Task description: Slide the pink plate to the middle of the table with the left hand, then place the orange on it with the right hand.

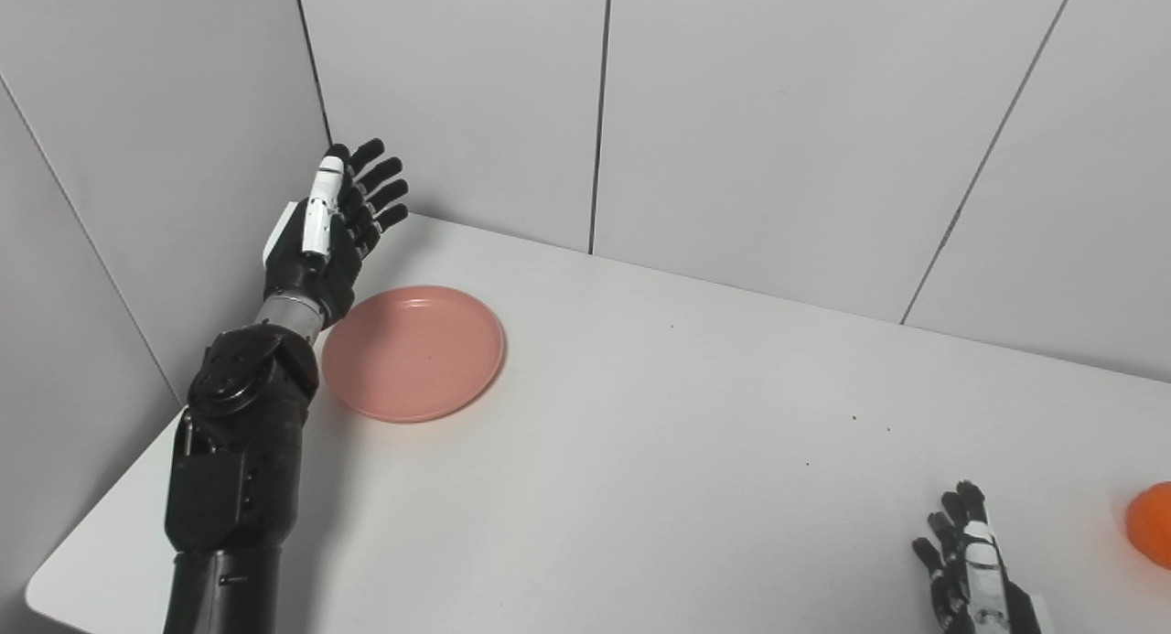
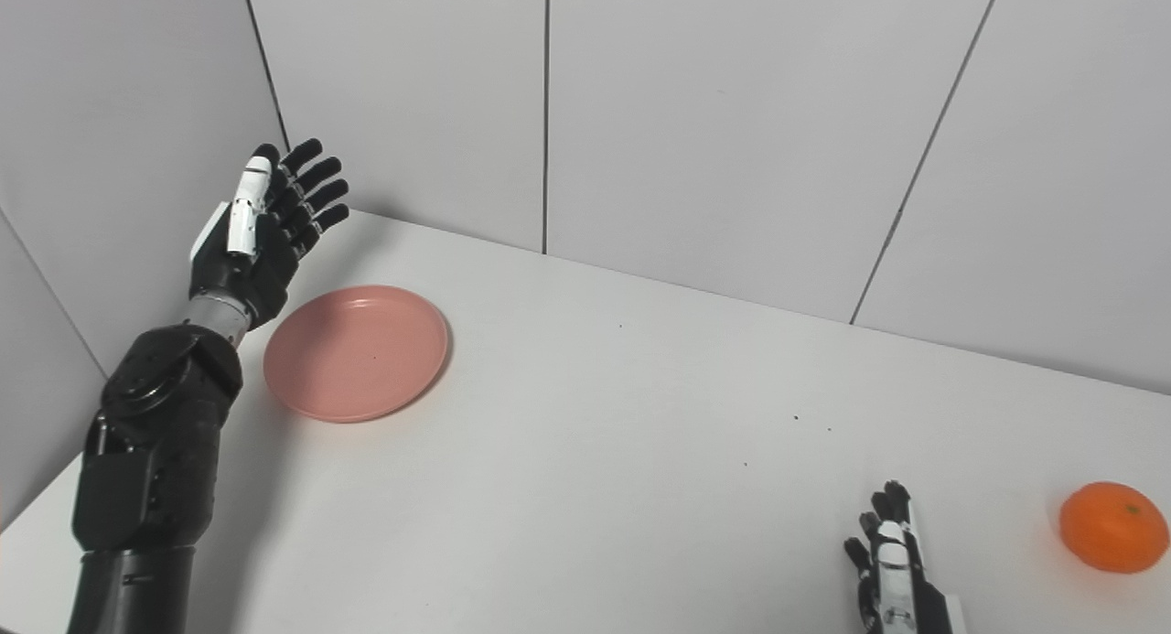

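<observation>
The left hand point(image 1: 334, 227) is raised with fingers spread and straight, holding nothing — the pink plate point(image 1: 413, 352) lies flat on the white table point(image 1: 640, 451) just below and beside its wrist. The right hand point(image 2: 892, 570) rests low, fingers extended and empty; the orange point(image 2: 1113, 527) sits near it, off to its outer side.

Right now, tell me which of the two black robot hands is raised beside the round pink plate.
The left hand, fingers spread and held up by the round pink plate. The right hand sits low, nearer the orange.
</observation>
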Available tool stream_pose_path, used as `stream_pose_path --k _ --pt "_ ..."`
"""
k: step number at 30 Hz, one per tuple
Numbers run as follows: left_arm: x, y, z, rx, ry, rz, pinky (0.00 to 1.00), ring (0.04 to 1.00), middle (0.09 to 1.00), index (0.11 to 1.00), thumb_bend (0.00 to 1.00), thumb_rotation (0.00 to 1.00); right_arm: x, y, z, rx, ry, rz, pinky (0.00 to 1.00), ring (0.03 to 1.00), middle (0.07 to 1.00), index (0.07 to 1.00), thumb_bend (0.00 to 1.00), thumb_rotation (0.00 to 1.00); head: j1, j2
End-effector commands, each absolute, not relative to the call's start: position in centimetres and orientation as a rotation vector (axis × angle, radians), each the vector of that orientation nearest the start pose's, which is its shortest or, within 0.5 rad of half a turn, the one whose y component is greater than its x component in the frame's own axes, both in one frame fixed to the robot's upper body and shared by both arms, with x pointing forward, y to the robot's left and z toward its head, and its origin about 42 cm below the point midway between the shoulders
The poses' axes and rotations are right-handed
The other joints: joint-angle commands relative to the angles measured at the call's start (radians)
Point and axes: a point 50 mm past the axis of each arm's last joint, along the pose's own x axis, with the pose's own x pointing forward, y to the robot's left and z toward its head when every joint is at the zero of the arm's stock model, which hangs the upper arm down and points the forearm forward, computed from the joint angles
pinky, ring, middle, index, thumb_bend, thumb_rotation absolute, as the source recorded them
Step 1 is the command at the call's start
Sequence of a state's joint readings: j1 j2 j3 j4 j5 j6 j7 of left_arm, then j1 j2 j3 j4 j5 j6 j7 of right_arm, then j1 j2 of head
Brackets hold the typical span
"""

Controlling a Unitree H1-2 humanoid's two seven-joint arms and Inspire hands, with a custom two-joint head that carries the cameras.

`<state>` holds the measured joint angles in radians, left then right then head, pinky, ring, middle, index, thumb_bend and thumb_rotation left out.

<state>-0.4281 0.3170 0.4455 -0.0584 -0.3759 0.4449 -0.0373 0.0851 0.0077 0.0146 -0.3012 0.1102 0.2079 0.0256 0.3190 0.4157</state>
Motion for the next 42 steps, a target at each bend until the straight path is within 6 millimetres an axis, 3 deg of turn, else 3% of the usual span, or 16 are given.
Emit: stream_pose_path --k 1,14,42 --pt "38.3 39.7 29.6 -0.176 -0.266 0.200 0.86 0.870 0.875 0.862 0.31 1.00 25.9 -20.7 15.3 0.121 -0.073 0.044 1.00 1.000 1.000 1.000 0.08 1.00 -0.002 0.002" --pt "37.6 43.3 28.1 -0.241 -0.219 0.254 0.87 0.870 0.882 0.868 0.29 1.00 25.9 -20.8 15.5 0.122 -0.060 0.038 1.00 1.000 1.000 1.000 0.09 1.00 -0.003 0.010" --pt "36.5 45.2 26.1 -0.276 -0.156 0.286 0.87 0.870 0.877 0.866 0.26 1.00 25.7 -20.9 15.9 0.123 -0.050 0.036 1.00 1.000 1.000 1.000 0.08 1.00 0.006 0.022"
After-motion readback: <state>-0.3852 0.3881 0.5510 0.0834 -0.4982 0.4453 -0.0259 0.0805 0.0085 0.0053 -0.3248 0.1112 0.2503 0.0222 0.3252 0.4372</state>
